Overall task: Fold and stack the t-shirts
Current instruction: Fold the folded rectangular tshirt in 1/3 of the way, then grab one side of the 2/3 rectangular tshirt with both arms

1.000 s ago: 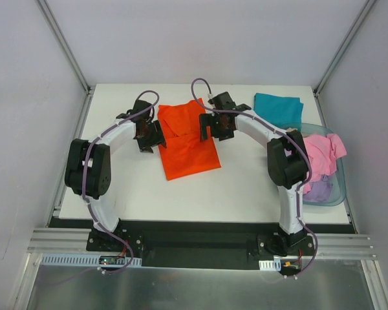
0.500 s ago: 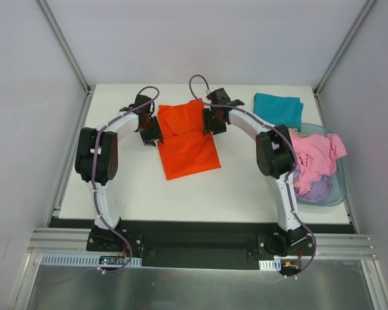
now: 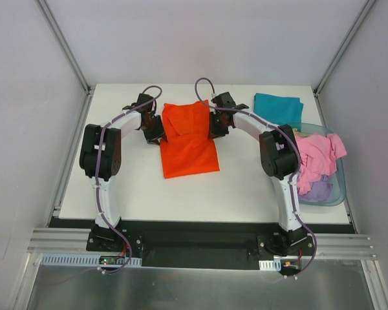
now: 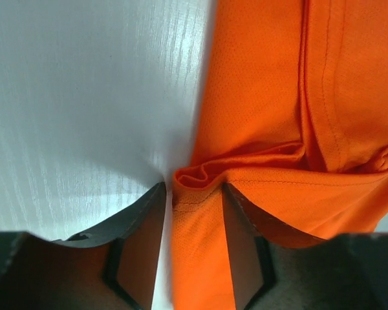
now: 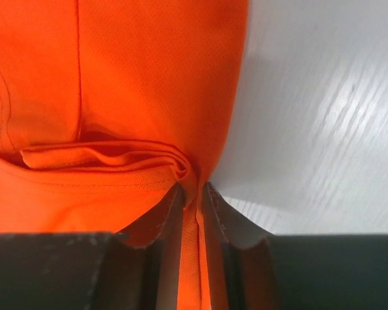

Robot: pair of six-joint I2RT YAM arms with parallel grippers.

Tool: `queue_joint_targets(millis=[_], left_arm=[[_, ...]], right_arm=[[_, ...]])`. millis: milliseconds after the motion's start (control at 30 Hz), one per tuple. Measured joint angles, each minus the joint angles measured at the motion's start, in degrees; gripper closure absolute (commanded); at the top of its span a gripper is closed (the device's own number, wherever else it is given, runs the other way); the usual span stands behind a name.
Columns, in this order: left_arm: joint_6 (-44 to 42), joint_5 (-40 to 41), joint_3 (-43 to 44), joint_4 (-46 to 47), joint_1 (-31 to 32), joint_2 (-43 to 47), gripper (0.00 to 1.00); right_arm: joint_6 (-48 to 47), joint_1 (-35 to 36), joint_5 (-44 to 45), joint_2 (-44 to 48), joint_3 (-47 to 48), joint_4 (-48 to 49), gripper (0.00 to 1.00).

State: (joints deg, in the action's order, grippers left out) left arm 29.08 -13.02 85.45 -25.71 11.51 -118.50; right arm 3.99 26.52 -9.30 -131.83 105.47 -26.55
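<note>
The orange-red t-shirt (image 3: 189, 141) lies partly folded at the table's far middle, its far part doubled over. My left gripper (image 3: 156, 131) is at its left edge; in the left wrist view a bunched fold of the orange-red t-shirt (image 4: 258, 129) sits between the fingers of the left gripper (image 4: 193, 188), partly open around it, with a thin sliver of table showing by the left finger. My right gripper (image 3: 215, 125) is at the right edge; the right gripper (image 5: 193, 187) is shut tight on the orange-red t-shirt's (image 5: 136, 84) layered hem. A folded teal t-shirt (image 3: 278, 107) lies far right.
A translucent blue tub (image 3: 337, 188) stands at the right edge of the table, with a pink t-shirt (image 3: 318, 155) spilling over a pale lavender one (image 3: 321, 190) inside it. Grey walls close in the table at the back and on both sides.
Both grippers have narrowed around the orange-red t-shirt's side edges. The arms shifted slightly toward the far end of the table, and the cloth has bunched at both grippers.
</note>
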Motion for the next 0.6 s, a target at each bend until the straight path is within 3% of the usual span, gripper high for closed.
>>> queue_joint_targets(millis=[167,300,400,600], left_arm=[[-0.7,-0.3,-1.3,0.5,0.0,1.8,0.25],[-1.0,0.0,-5.6,-0.1,0.0,8.8,0.08],[-0.4,0.0,-10.8,0.4,0.0,17.7,0.01],[2.1,-0.9,-26.4,1.4,0.6,37.9,0.01]], right_arm=[[0.1,0.0,0.3,4.0,-5.2,-0.2,0.48],[-0.5,0.0,0.9,7.4,-6.5,-1.7,0.25],[-0.7,0.0,0.5,13.8,-10.3,-1.3,0.18],[-0.2,0.7,-1.4,31.9,-26.5,2.2,0.14]])
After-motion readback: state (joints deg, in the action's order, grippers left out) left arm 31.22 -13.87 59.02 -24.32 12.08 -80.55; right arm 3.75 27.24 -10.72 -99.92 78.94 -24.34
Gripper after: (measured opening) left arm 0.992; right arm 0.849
